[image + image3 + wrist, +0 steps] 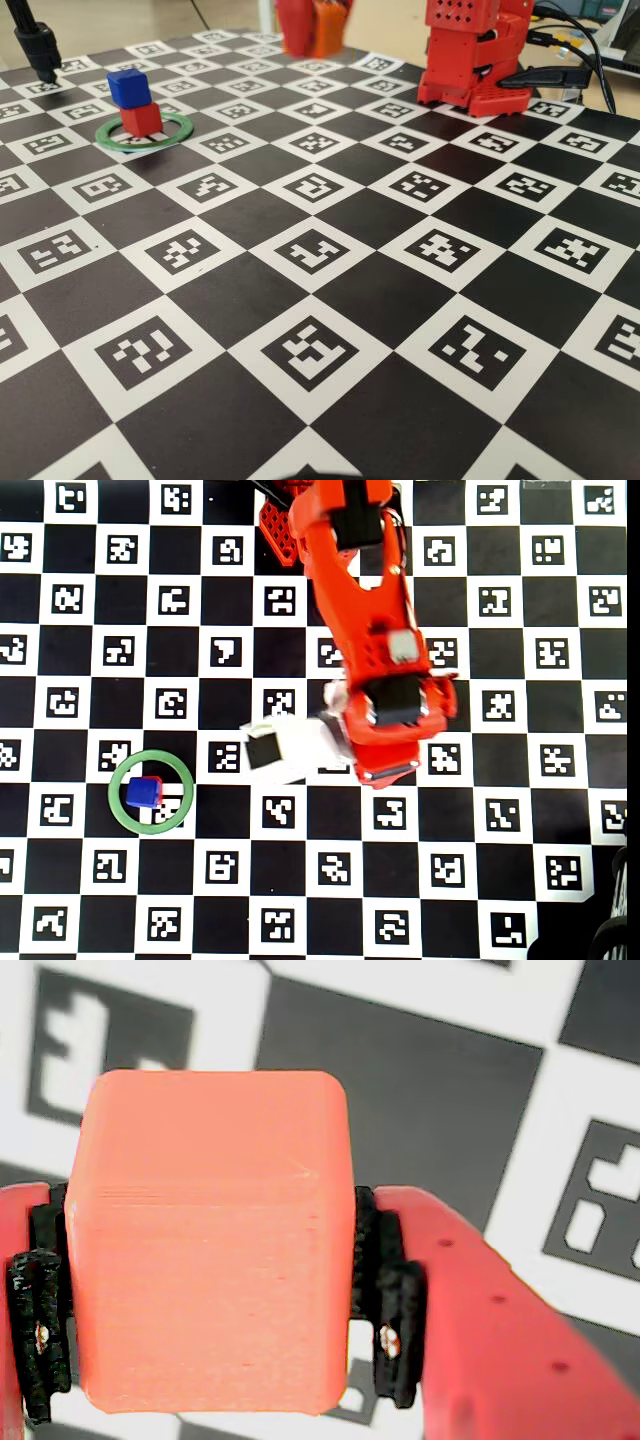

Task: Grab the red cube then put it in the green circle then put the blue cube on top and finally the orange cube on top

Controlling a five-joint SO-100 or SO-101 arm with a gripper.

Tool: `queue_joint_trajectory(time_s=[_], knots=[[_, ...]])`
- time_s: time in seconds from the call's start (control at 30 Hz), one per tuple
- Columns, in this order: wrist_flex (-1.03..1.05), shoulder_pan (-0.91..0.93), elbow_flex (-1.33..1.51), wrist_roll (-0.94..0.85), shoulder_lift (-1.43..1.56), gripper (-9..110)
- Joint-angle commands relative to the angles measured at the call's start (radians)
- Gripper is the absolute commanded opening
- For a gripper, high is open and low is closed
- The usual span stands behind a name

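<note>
Board (330, 330) of black and white checker squares printed with marker patterns carries everything you see. Near its far left corner in the fixed view lies the thin flat green circle (108, 139), and inside that ring the small matte red cube (141, 119) sits on the board with the small deep-blue cube (130, 87) stacked squarely on top. From overhead you find the ring (119, 813) toward the board's left edge, the blue cube (142, 791) covering nearly all of the red one (157, 793). Further right in the fixed view, at the far edge, the red gripper (312, 28) hangs blurred above the board. In the wrist view your gripper (210, 1325) is clamped on the bright-orange plastic cube (205, 1235), black pads pressed to both its sides, off the board. The arm's red base (470, 55) stands at the far right.
</note>
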Motion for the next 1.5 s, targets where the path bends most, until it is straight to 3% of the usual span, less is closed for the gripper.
queue_joint_trajectory(time_s=[0.0, 0.27, 0.53, 1.47], knots=[[0.098, 0.118, -0.092, -0.063, 0.106, 5], [0.098, 0.333, -0.255, -0.161, -0.074, 5], [0.098, 0.436, -0.445, -0.207, -0.252, 5], [0.098, 0.583, -0.746, -0.368, -0.581, 6]])
